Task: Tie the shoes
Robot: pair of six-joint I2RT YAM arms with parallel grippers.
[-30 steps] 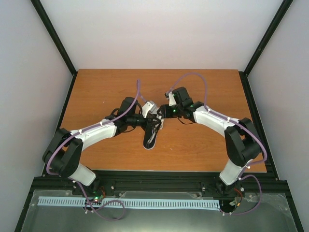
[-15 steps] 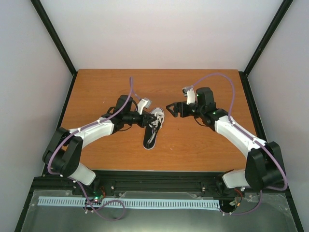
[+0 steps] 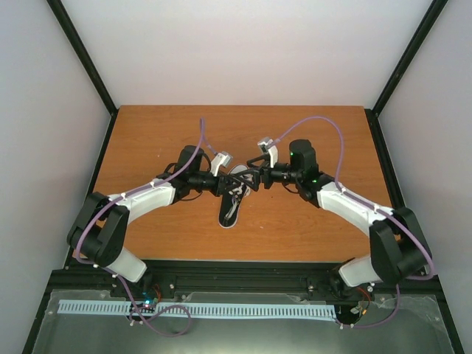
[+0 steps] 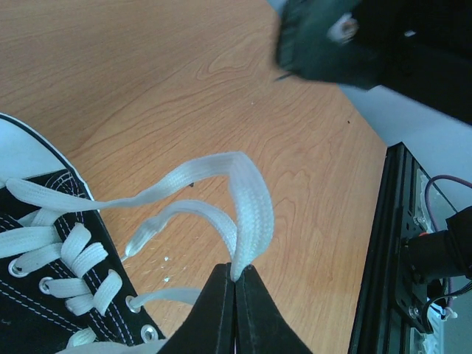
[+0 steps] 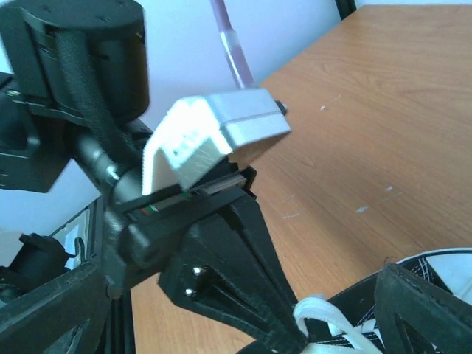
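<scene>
The black sneaker (image 3: 230, 210) with a white sole rim lies mid-table, its white laces loose. My left gripper (image 3: 234, 184) is over its upper part, shut on a loop of white lace (image 4: 251, 199), which rises from between its closed jaws (image 4: 236, 269). The shoe's eyelets and black canvas (image 4: 110, 324) show at lower left in the left wrist view. My right gripper (image 3: 256, 178) is open and faces the left one. In the right wrist view its fingers (image 5: 424, 310) spread on both sides of the left gripper's tip (image 5: 299, 339) and the pinched lace (image 5: 324, 317). It holds nothing.
The wooden table (image 3: 310, 133) is walled by pale panels on three sides. Black frame rails run along the near edge (image 3: 243, 269) and the right edge (image 4: 383, 243). Purple cables arch over both arms.
The right arm swung out to the right, then came back in, and its open gripper now meets the left gripper at the shoe. The left gripper has stayed by the shoe.
</scene>
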